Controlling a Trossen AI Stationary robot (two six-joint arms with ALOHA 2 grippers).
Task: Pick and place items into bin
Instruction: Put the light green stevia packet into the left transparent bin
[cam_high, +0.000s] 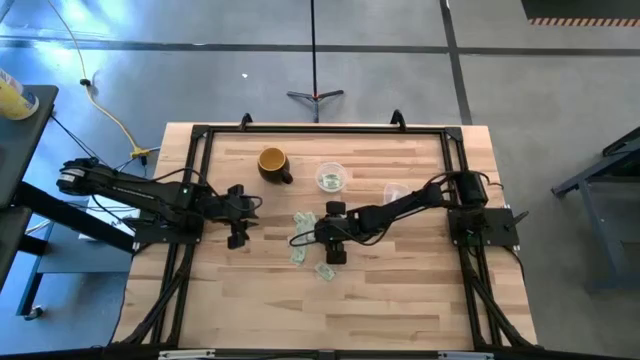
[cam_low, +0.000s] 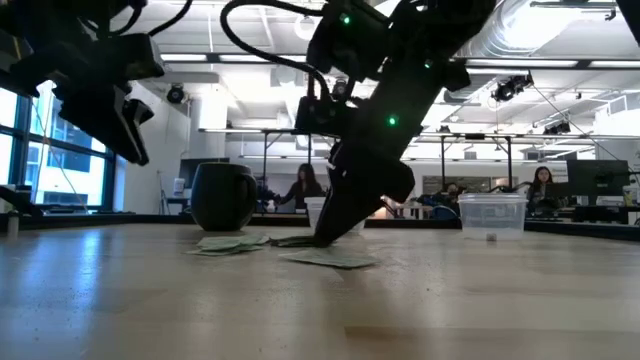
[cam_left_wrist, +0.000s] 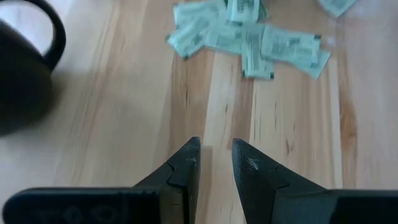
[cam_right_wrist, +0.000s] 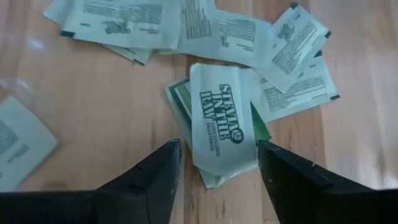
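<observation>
Several pale-green-and-white slips (cam_high: 303, 220) lie flat in a loose scatter at the table's middle, with one more (cam_high: 322, 270) nearer the near edge. My right gripper (cam_right_wrist: 217, 165) is open and low over the scatter. Its fingers stand on either side of a slip (cam_right_wrist: 221, 121) that lies on top of another. In the low view its tips (cam_low: 325, 235) reach down to the tabletop. The clear bowl (cam_high: 331, 178) sits just beyond the scatter and holds a few slips. My left gripper (cam_left_wrist: 214, 158) is open by a narrow gap. It hovers to the left of the slips (cam_left_wrist: 249, 34).
A black mug, yellow inside (cam_high: 273, 163), stands left of the bowl, close to my left gripper; it looks dark in the low view (cam_low: 222, 195). A small clear cup (cam_high: 392, 192) stands right of the bowl, beside my right arm. Bare wood (cam_high: 330, 310) stretches toward the near edge.
</observation>
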